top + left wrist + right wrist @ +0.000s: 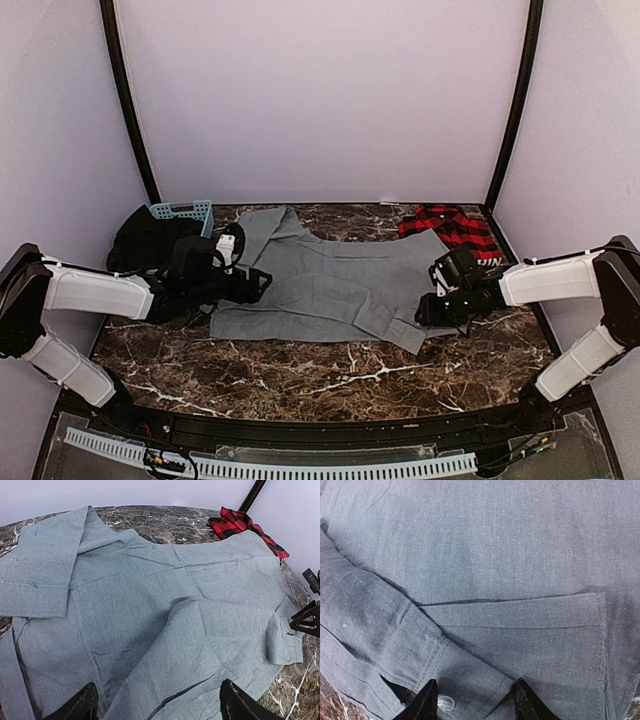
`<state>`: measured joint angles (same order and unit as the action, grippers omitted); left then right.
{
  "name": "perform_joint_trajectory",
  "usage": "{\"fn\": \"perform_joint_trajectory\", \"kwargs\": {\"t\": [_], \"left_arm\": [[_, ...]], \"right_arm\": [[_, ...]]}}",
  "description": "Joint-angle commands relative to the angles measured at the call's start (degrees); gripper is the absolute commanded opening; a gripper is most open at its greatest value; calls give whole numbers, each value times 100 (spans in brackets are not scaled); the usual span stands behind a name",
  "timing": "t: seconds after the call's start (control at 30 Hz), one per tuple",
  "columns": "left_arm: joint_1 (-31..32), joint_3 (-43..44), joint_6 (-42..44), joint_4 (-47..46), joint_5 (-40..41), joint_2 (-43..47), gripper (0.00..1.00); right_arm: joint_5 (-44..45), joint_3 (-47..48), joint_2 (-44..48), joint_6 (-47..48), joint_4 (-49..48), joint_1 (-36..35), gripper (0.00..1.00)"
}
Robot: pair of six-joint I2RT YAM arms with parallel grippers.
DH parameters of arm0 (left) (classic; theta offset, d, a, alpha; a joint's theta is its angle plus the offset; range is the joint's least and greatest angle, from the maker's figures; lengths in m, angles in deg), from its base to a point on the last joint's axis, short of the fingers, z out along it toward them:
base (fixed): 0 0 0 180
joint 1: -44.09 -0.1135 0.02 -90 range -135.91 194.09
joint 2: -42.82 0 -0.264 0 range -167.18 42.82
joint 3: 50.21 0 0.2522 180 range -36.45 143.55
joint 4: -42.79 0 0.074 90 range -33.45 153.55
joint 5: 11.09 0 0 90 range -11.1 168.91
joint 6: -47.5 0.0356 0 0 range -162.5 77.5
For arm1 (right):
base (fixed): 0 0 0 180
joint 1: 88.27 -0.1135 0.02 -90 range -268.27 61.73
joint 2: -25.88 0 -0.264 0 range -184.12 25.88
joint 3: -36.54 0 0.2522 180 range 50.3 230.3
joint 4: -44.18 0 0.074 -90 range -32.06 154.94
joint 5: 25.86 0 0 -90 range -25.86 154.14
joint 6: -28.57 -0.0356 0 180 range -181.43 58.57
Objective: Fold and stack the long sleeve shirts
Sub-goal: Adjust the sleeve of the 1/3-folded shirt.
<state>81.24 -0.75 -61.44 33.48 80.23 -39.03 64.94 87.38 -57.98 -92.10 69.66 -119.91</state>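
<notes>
Two shirts — grey shirt (330, 285) spread across the surface (300, 375); plaid shirt (455, 228) bunched at far right corner, outline unclear. Two tools — left tool (160, 702) apart over grey cloth; right tool (476, 700) apart astride its cuff

Far right, plaid shirt (455, 225): near edge hidden behind grey shirt (330, 285) and right arm (550, 282); white marks on it too small to read. Far left, dark bundle (140, 240) beside basket (183, 210), partly behind left arm (100, 293), can't identify. Wrist view crops right gripper (475, 690) to fingertips; cuff (465, 680) between them, pinched or not unclear. Same crop on left gripper (157, 695).
</notes>
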Motion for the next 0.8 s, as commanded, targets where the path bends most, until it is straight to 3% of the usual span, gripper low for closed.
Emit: {"fn": "perform_joint_trajectory", "kwargs": {"t": [0.0,0.47,0.77], "left_arm": [[12,69,-45,59,-37,-17,82],[12,43,-11,94,2,5,82],[12,16,16,108,35,-12,82]], "right_arm": [[238,-166,6,25,23,-87,45],[93,-268,246,135,-193,-88,1],[466,112,613,286,217,-84,0]]}}
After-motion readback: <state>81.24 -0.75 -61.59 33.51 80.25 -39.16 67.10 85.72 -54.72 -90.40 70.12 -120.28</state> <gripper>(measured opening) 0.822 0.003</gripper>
